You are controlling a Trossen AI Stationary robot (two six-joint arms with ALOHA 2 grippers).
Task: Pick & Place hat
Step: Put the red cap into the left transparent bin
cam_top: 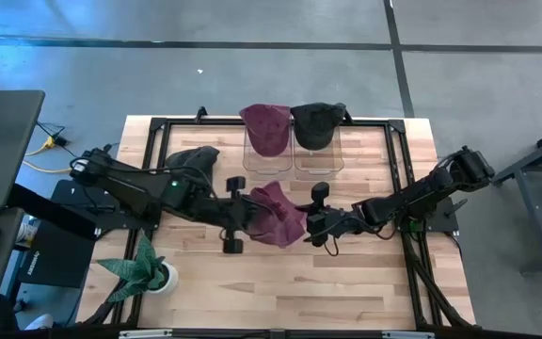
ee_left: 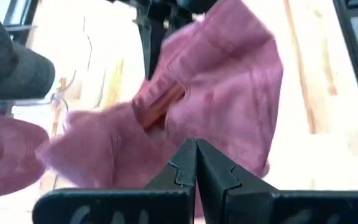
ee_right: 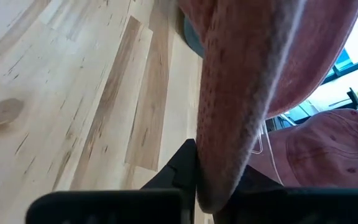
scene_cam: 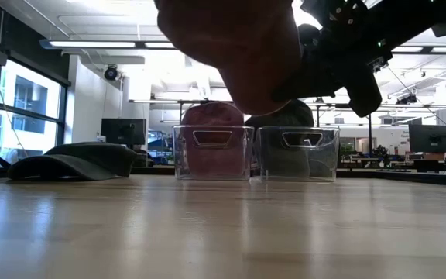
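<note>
Left claw [cam_top: 252, 209] pinches the near edge of a soft maroon fabric hat [cam_top: 276, 213], fingers pressed together on the cloth, while the right claw [cam_top: 310, 224] grips the same hat's opposite edge at its 3 o'clock side. Between them the hat hangs lifted above the centre of the pale wooden table [cam_top: 280, 282]. At 12 o'clock stand two clear plastic bins [cam_top: 294, 155], holding another maroon hat [cam_top: 263, 127] and a dark one [cam_top: 316, 122]. A dark green cap [cam_top: 191, 158] lies at 10 o'clock.

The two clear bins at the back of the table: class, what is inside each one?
The left bin holds a maroon hat; the right bin holds a dark hat. Anything lying beneath those hats is covered.
</note>
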